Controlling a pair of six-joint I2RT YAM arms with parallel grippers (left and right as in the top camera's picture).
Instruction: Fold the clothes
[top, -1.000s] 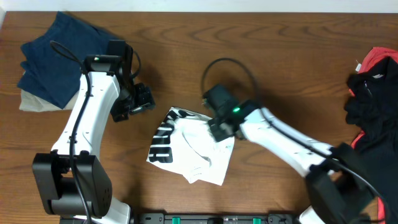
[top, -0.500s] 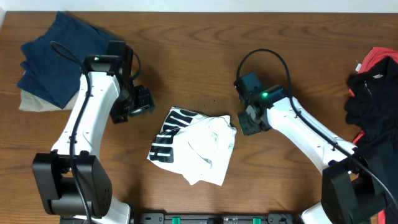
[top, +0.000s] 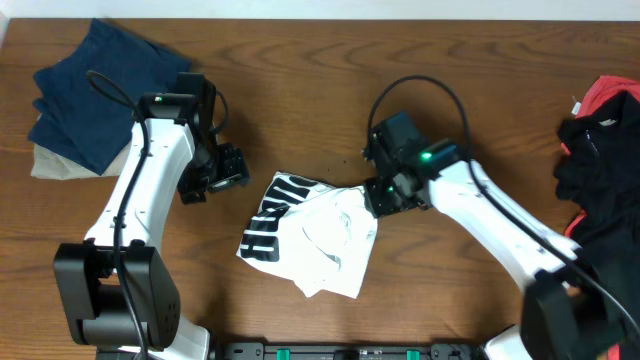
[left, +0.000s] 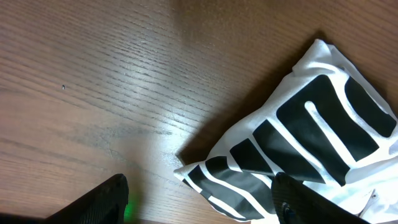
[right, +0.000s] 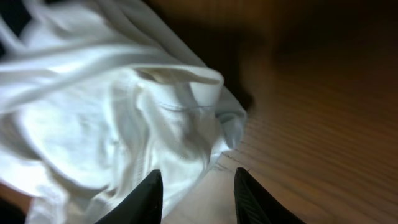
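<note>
White T-shirt (top: 318, 240) lies crumpled mid-desk (top: 300, 60), left tool (left: 199, 205) spread beside its lettered edge and right tool (right: 196, 199) spread over what looks like a sleeve hem: pinch one layer only, then pull flat.

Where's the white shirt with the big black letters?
In the overhead view, the white T-shirt lies crumpled on the table, front middle, with the right claw at its far right corner.
</note>
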